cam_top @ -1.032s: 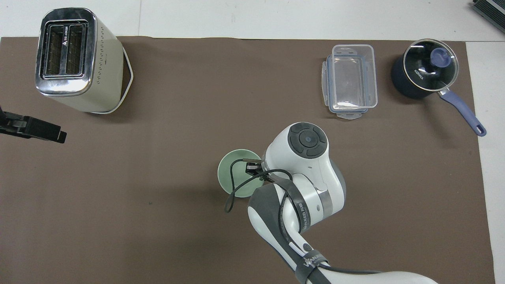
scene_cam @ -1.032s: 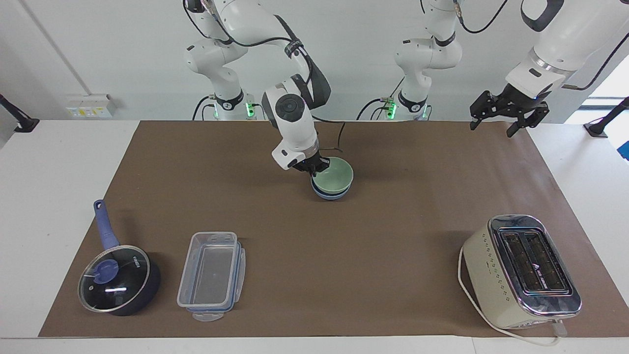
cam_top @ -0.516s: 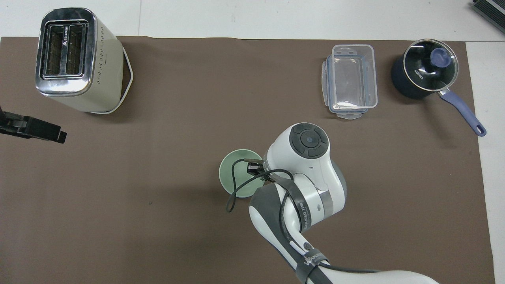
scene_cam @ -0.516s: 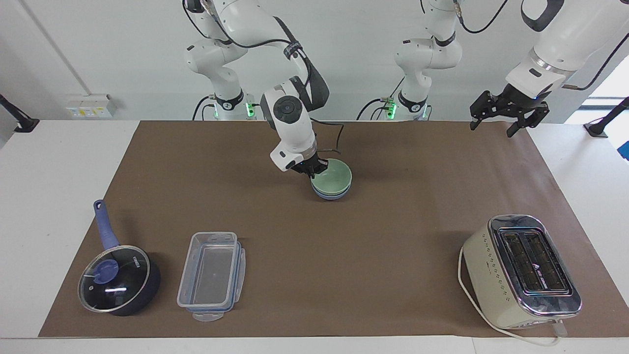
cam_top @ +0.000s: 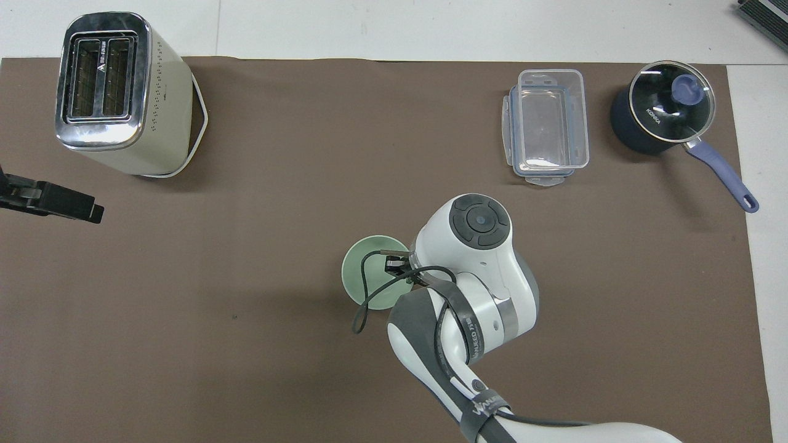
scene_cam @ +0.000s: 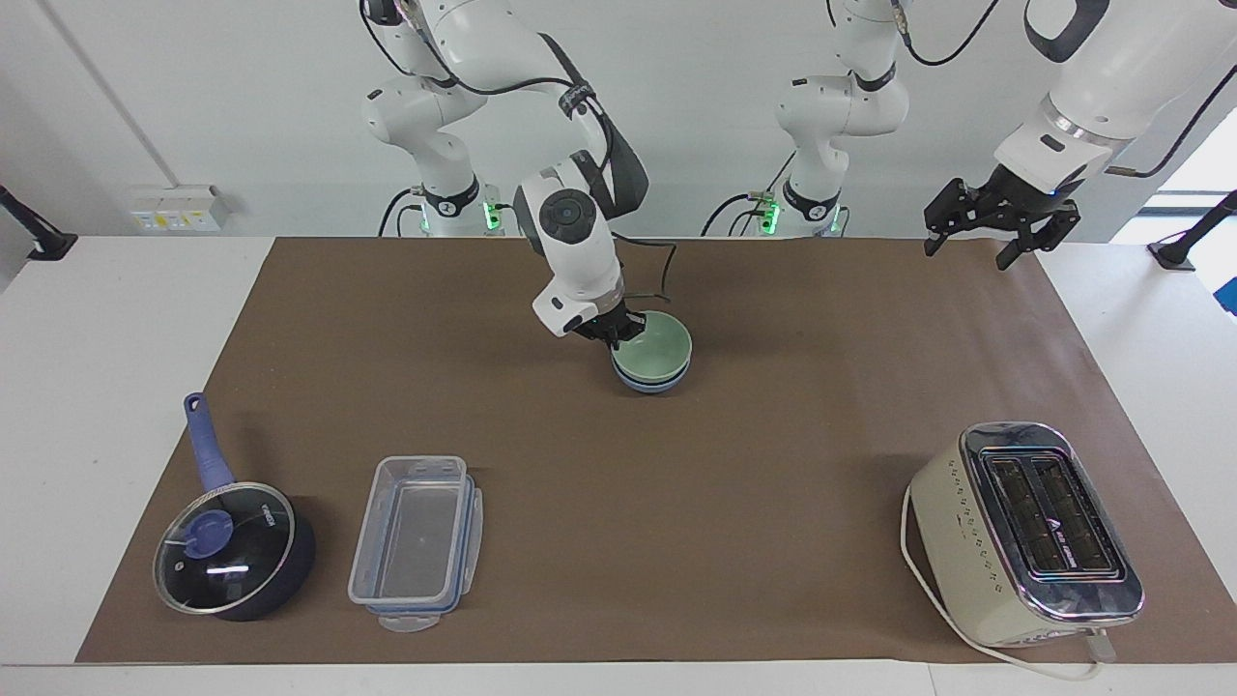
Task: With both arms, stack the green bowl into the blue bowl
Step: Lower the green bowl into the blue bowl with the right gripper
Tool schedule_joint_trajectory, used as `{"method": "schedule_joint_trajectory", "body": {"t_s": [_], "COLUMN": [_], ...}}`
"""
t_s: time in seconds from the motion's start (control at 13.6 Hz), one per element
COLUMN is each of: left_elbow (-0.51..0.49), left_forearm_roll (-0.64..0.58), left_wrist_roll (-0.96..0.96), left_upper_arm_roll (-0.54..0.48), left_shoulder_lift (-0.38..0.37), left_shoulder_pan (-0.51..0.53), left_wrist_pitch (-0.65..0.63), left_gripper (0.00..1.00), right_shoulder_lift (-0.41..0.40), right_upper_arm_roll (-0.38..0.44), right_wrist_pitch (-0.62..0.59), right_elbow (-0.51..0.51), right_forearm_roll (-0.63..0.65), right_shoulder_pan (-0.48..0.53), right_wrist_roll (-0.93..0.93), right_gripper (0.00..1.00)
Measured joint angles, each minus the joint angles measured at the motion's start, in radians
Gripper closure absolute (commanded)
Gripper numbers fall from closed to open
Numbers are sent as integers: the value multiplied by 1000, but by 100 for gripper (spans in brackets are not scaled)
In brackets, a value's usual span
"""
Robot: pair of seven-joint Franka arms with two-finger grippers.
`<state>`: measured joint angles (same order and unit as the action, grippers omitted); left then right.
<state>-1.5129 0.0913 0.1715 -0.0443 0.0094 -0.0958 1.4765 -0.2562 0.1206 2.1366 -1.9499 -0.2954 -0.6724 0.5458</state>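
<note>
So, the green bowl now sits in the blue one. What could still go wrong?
1. The right gripper is shut on the green bowl's rim. If it lifts before opening, it may pull that bowl out of the blue bowl.
2. A sideways move could drag both bowls across the brown mat.
The left gripper waits, open, above the mat's edge.

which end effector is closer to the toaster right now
Left. The left end effector hangs open over the mat edge near the toaster; the right end effector is shut on the green bowl mid-table.
</note>
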Motion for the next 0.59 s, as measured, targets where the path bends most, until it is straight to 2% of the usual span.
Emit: {"method": "schedule_joint_trajectory", "body": {"t_s": [0.15, 0.22, 0.37, 0.44, 0.52, 0.59], "left_elbow": [0, 0, 0, 0, 0, 0], "left_forearm_roll": [0, 0, 0, 0, 0, 0], "left_wrist_roll": [0, 0, 0, 0, 0, 0], "left_upper_arm_roll": [0, 0, 0, 0, 0, 0], "left_shoulder_lift": [0, 0, 0, 0, 0, 0], "left_shoulder_pan": [0, 0, 0, 0, 0, 0], "left_wrist_pitch": [0, 0, 0, 0, 0, 0], "left_gripper": [0, 0, 0, 0, 0, 0], "right_shoulder_lift": [0, 0, 0, 0, 0, 0], "right_upper_arm_roll": [0, 0, 0, 0, 0, 0], "right_wrist_pitch": [0, 0, 0, 0, 2, 5], "right_elbow": [-2, -2, -3, -2, -1, 1], "right_forearm_roll": [0, 0, 0, 0, 0, 0], "right_shoulder_pan": [-1, -1, -1, -1, -1, -1], "right_wrist_roll": [0, 0, -1, -1, -2, -3], "right_gripper": [67, 56, 41, 25, 0, 0]}}
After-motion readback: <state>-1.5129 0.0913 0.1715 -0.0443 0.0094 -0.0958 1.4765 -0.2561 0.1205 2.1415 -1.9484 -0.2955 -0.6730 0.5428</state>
